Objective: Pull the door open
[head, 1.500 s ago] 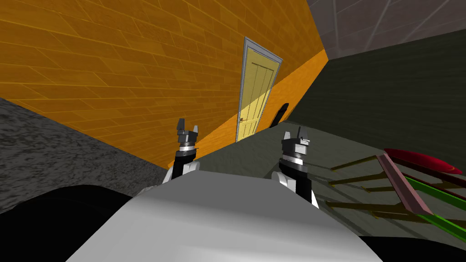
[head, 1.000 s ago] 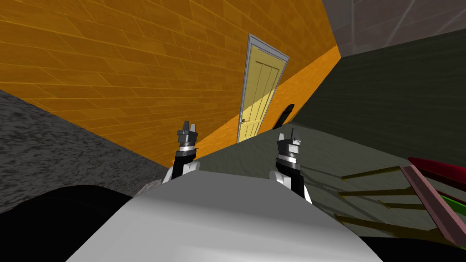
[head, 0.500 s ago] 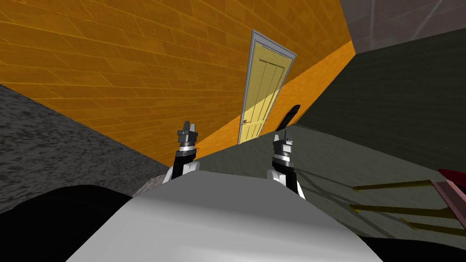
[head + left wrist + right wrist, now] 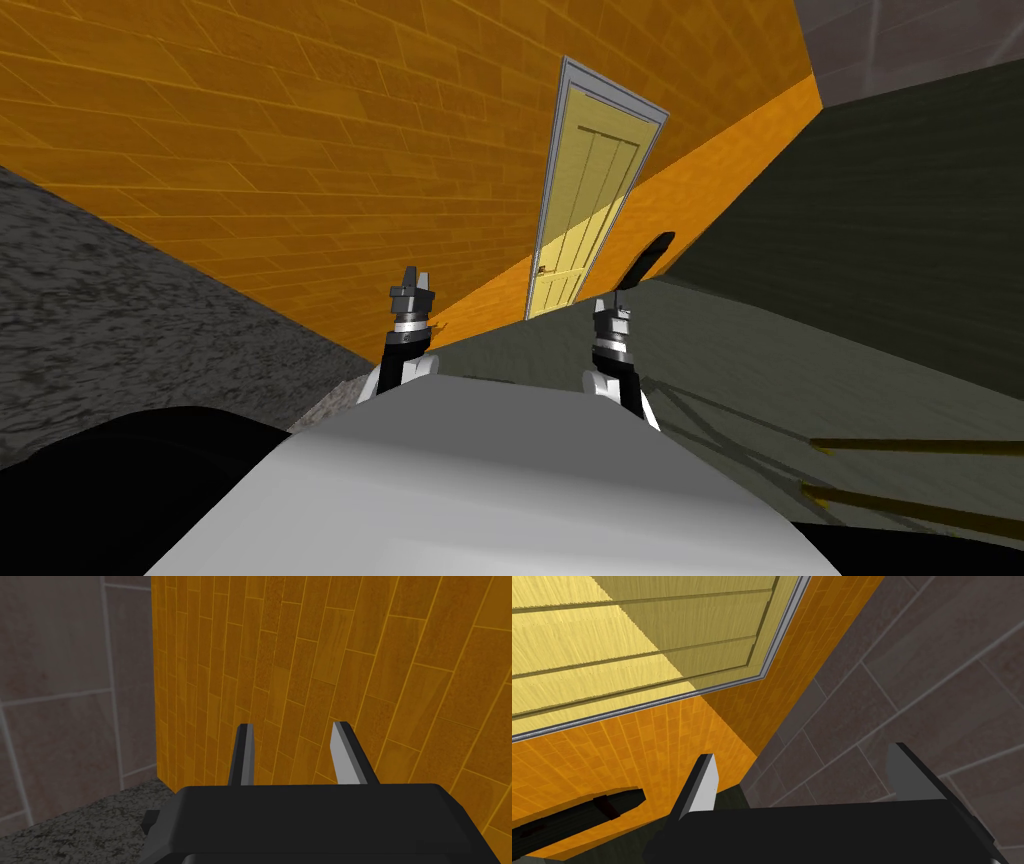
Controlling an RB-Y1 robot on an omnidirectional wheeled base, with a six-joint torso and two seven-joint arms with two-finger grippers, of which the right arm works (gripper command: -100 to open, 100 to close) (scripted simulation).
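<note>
The pale yellow, plank-grooved, grey-framed door (image 4: 590,190) is standing shut in the orange tiled wall (image 4: 300,150), well ahead of both arms. The right gripper (image 4: 802,756) is gaping wide and the left gripper (image 4: 294,732) less, both empty. A slim black shape (image 4: 645,255) beside the door is showing too dark to identify.

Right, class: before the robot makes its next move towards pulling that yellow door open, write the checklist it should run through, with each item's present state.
1. Door shut in its frame: ok.
2. Handle found, low on the door's left edge in the head view: ok.
3. Handle within reach: not ok; both grippers sit well short of the door, with floor between.
4. Right gripper open and empty: ok; it looks at the frame's corner, not the handle.
5. Left gripper open and empty: ok; it faces the orange wall.
6. Black object right of the door out of the way: cannot tell.
</note>
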